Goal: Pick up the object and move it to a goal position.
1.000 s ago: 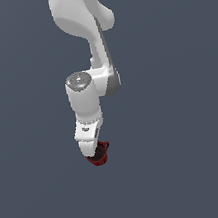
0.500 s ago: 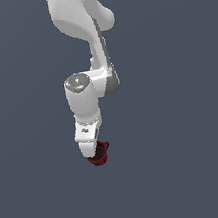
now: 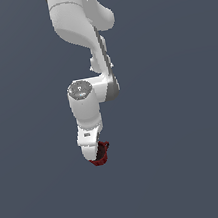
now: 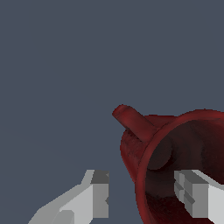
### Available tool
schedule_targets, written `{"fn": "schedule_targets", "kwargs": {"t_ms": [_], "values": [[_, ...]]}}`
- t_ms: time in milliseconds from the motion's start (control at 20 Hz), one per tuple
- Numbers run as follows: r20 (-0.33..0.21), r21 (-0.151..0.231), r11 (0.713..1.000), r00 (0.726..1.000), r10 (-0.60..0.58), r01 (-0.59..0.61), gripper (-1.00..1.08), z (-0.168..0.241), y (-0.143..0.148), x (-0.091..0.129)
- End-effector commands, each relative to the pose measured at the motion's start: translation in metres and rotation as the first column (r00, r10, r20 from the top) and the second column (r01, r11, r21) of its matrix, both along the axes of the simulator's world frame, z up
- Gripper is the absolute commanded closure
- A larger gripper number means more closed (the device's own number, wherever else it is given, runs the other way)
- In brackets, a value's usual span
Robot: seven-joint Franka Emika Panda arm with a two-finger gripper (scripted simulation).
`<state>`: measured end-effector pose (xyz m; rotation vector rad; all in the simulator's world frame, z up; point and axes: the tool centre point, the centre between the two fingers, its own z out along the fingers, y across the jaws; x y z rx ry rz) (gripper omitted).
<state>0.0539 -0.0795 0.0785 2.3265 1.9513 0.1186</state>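
The dark red mug (image 4: 144,144) has a dark inside and a short side handle (image 4: 131,120). In the wrist view it fills the space by my gripper (image 4: 142,190). One finger (image 4: 98,192) is outside the mug's wall and the other (image 4: 194,194) is inside the mug. The jaws stand apart, and a gap shows between each finger and the wall. In the exterior view the mug (image 3: 100,154) shows just under the white hand of the arm (image 3: 89,135), tilted and half hidden by it. The fingers are hidden there.
Only a plain grey-blue ground (image 3: 192,167) shows around the arm. No other object, container or edge is in view. No goal marker is in view.
The arm's elbow has shifted slightly. The hand has moved down a little, and the mug stays in about the same place.
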Motion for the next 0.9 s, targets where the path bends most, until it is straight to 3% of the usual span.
{"fn": "schedule_targets", "kwargs": {"t_ms": [0,50,100,850], "values": [[0.001,0.0,1.0,1.0,0.001,-0.001,-0.2,-0.0047,-0.0001,0.0007],[0.001,0.0,1.0,1.0,0.001,-0.001,-0.2,-0.0051,-0.0002,0.0007],[0.001,0.0,1.0,1.0,0.001,-0.001,1.08,-0.0051,-0.0002,0.0007],[0.002,0.0,1.0,1.0,0.001,-0.001,1.08,-0.0038,0.0013,-0.0026]]}}
